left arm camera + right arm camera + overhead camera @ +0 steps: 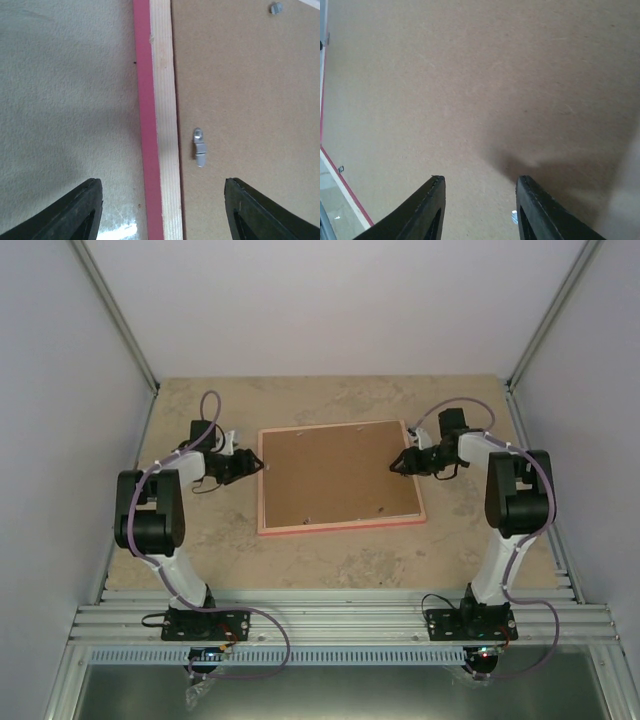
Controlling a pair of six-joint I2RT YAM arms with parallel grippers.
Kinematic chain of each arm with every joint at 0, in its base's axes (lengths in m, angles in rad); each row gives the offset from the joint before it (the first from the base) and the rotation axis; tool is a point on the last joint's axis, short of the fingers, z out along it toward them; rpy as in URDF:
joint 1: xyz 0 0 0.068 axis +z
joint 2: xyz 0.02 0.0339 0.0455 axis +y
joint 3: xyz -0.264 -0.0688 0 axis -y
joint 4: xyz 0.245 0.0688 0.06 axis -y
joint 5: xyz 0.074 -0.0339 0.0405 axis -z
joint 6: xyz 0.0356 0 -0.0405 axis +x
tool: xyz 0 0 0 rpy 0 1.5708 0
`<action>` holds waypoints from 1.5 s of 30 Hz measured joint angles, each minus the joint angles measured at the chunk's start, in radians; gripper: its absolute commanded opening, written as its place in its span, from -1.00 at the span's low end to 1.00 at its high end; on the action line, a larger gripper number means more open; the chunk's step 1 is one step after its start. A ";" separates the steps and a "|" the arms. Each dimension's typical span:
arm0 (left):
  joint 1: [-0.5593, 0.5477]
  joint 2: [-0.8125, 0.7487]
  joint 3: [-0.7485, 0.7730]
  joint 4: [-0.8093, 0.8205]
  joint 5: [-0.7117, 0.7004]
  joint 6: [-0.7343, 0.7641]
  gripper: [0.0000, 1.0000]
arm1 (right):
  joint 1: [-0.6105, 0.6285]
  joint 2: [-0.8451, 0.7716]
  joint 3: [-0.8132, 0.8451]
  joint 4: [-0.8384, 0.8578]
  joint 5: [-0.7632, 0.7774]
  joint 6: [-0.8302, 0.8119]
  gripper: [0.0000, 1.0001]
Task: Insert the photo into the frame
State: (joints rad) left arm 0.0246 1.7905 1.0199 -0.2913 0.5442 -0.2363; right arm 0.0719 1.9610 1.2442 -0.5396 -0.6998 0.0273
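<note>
Beside the frame (340,525), left arm (150,510), right arm (518,490), reaching inward

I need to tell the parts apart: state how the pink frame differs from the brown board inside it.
The frame is a thin pink rim with pale wood on its back; the board is a plain brown sheet. The frame runs around the outside; the board fills the middle. Small metal clips lie on the board, none on the frame. Both are rectangular and lie flat on the table.

Both arms bent inward — left end effector (162,200) jaws wide apart, right end effector (480,187) jaws parted, narrower.
</note>
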 measured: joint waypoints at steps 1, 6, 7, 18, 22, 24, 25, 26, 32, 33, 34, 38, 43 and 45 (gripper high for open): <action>0.000 0.002 0.000 0.000 -0.003 0.000 0.38 | 0.006 0.000 0.000 0.006 -0.005 0.000 -0.15; 0.000 0.013 0.000 0.001 -0.014 0.000 0.38 | 0.011 -0.010 0.002 0.003 -0.006 -0.011 -0.03; 0.000 0.014 0.000 0.000 -0.016 0.000 0.38 | 0.007 -0.013 0.005 -0.010 -0.003 -0.016 0.02; 0.000 0.020 0.000 0.005 -0.019 -0.004 0.40 | -0.024 -0.048 0.072 -0.072 0.091 -0.066 0.17; -0.005 0.023 0.000 0.007 -0.019 -0.005 0.40 | -0.024 -0.001 0.074 -0.093 0.094 -0.065 0.15; -0.010 0.023 0.000 0.007 -0.019 -0.005 0.41 | -0.025 0.015 0.084 -0.104 0.080 -0.067 0.08; -0.011 0.023 0.000 0.008 -0.019 -0.007 0.40 | -0.024 0.019 0.089 -0.112 0.077 -0.068 0.05; -0.017 0.023 -0.002 0.009 -0.020 -0.008 0.41 | -0.024 0.025 0.097 -0.124 0.071 -0.069 0.01; -0.063 0.028 -0.013 0.034 -0.021 -0.028 0.42 | -0.010 0.059 0.125 -0.228 -0.013 -0.102 -0.07; -0.068 0.028 -0.014 0.039 -0.023 -0.032 0.42 | -0.005 0.064 0.130 -0.248 -0.026 -0.111 -0.09; -0.072 0.028 -0.016 0.045 -0.022 -0.036 0.42 | 0.001 0.074 0.138 -0.272 -0.041 -0.122 -0.10; -0.072 0.028 -0.023 0.062 -0.018 -0.053 0.46 | 0.014 0.097 0.167 -0.348 -0.070 -0.172 -0.11; -0.071 0.024 -0.018 0.051 -0.015 -0.041 0.57 | -0.006 0.094 0.205 -0.357 -0.072 -0.203 0.06; -0.069 0.017 -0.010 0.032 -0.016 -0.021 0.64 | -0.014 0.072 0.217 -0.336 -0.076 -0.221 0.16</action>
State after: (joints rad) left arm -0.0444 1.8076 1.0100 -0.2592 0.5282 -0.2573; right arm 0.0578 2.0327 1.4609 -0.8757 -0.7753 -0.1940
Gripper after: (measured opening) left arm 0.775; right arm 0.520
